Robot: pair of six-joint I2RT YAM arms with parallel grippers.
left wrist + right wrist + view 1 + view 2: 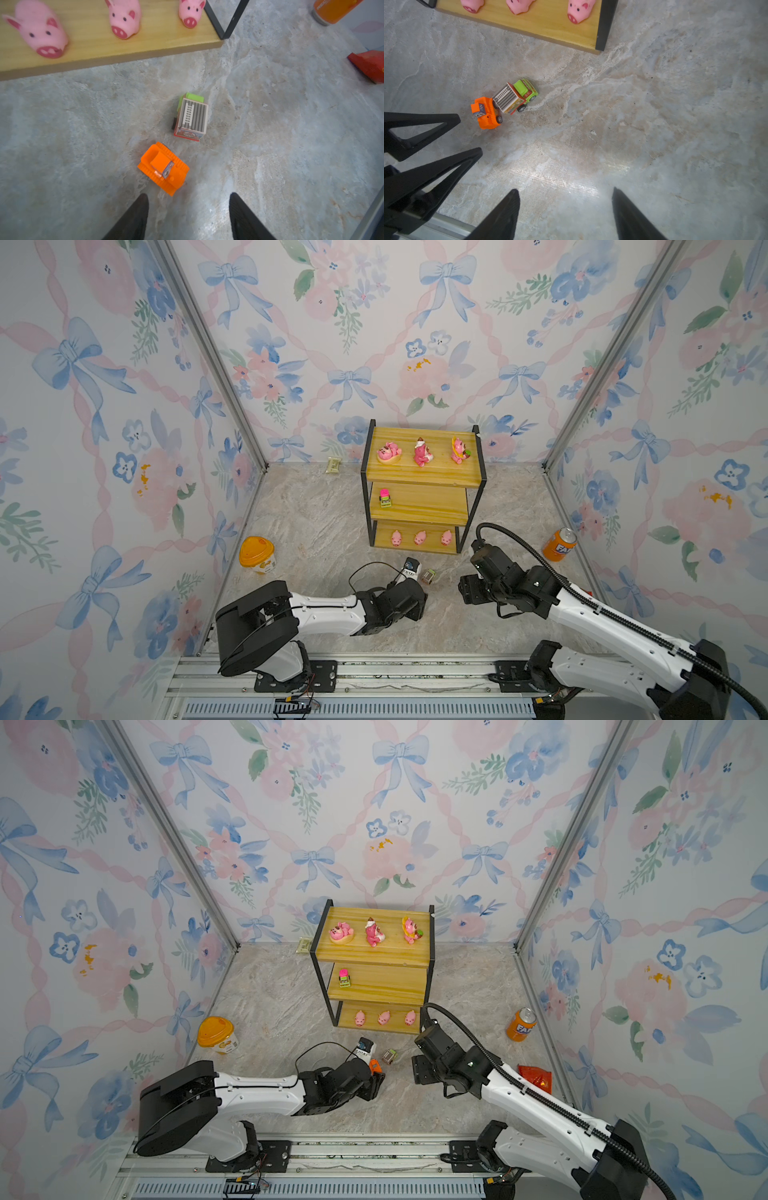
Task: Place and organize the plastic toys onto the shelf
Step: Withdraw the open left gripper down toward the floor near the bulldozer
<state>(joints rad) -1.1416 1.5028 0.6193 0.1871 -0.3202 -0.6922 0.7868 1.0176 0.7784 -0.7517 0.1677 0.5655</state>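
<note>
The shelf (424,477) stands at the back centre in both top views. Its top board carries three pink figurines (422,452), the middle board a pink-green car (385,498), and the bottom board three pink pigs (420,537). On the floor in front lie an orange car (163,168) and, close to it, a grey-green car (192,117). My left gripper (188,195) is open, its tips just short of the orange car with nothing between them. My right gripper (564,189) is open over bare floor, to the right of both cars.
An orange-lidded yellow tub (257,554) stands by the left wall and an orange soda can (559,544) by the right wall. A red snack packet (536,1078) lies beside the right arm. A small pale packet (333,465) rests at the back wall.
</note>
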